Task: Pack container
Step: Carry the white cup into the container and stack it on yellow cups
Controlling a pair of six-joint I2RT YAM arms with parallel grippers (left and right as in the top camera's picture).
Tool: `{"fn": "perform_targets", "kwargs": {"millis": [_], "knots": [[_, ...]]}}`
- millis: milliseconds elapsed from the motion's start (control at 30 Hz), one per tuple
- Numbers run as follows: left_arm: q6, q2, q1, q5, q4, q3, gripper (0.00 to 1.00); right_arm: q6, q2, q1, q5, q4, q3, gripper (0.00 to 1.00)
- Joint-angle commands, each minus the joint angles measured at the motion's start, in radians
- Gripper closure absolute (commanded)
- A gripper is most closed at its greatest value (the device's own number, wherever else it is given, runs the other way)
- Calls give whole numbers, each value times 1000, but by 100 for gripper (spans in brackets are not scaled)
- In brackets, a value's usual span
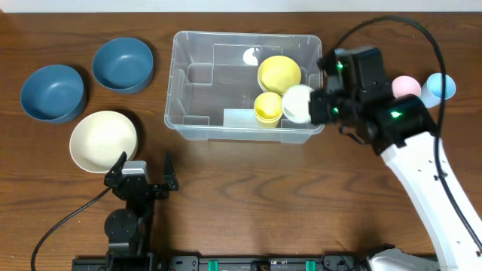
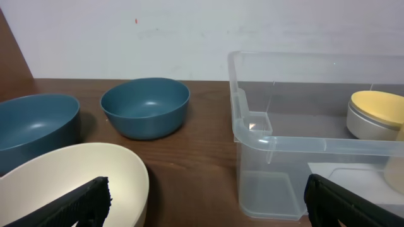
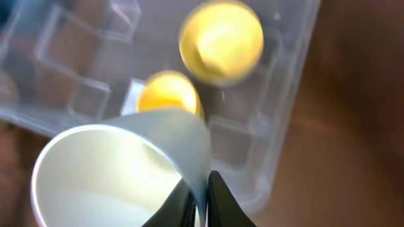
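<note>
Packing under way: the right gripper point(image 3: 201, 192) pinches the thin wall of a white cup point(image 1: 296, 103), one finger inside the rim and one outside. It holds the cup mouth up at the 4 o'clock corner of the container point(image 1: 226, 34), the clear tub at the centre of the table. At least three pieces are already inside. A stack topped by a larger yellow cup point(image 1: 279, 74) sits toward the tub's 2 o'clock, and a smaller yellow cup point(image 1: 268, 107) stands just beside the white cup, at its 9 o'clock. Whether those two touch, or whether the white cup's base has reached the floor, cannot be told.

The left gripper point(image 1: 143, 167) rests spread wide and empty at the tub's 7 o'clock, near a cream bowl point(image 1: 103, 141). An outer blue bowl point(image 1: 51, 92) lies at 9 o'clock and an inner blue bowl point(image 1: 123, 63) at 10 o'clock.

The step in hand looks like setting the white cup down. It calls for moving over the smaller yellow cup and lowering the white cup into it. Release should wait until the cup sits nested, since letting go early could tip it. A vertical exit would keep the inner finger from dragging the cup over. A pink cup point(image 1: 405, 86) and a pale blue cup point(image 1: 439, 86) wait at the tub's 3 o'clock.
</note>
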Motion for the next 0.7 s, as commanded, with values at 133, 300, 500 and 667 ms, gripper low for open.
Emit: {"fn": "perform_targets", "kwargs": {"millis": [133,300,500,667], "knots": [[13,-1,6,3,-34,-17,2,53,182,21,4,145,16,95],[13,-1,6,3,-34,-17,2,53,306,31,-40,192,17,98],[13,-1,6,3,-34,-17,2,54,370,64,-54,216,17,98],[14,-1,6,3,-34,-17,2,53,369,79,-52,222,19,56]]}}
